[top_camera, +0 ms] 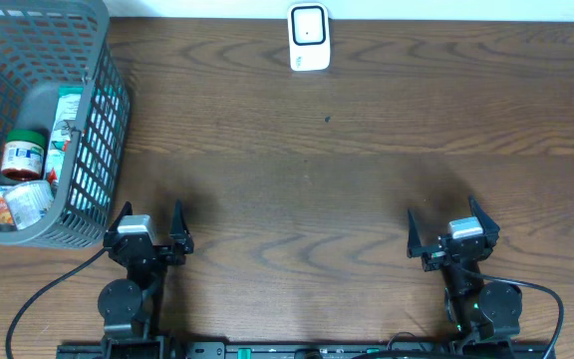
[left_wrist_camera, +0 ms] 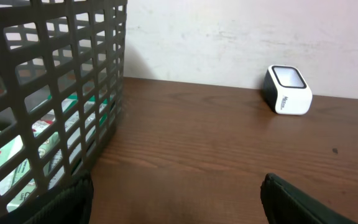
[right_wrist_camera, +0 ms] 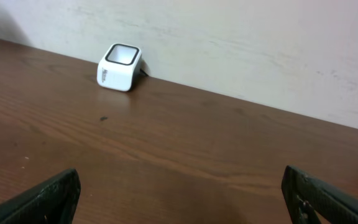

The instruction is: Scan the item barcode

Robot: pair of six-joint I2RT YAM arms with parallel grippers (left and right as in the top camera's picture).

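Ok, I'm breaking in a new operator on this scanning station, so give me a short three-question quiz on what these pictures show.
1. True or false: the left gripper holds an item taken from the basket.
2. Where does the white scanner stand? A) inside the basket. B) at the far edge of the table, by the wall. C) right beside the left gripper.
3. Fill in: the right gripper is ____, with nothing between its fingers.

Key: 1 false, it is open and empty. 2 B. 3 open.
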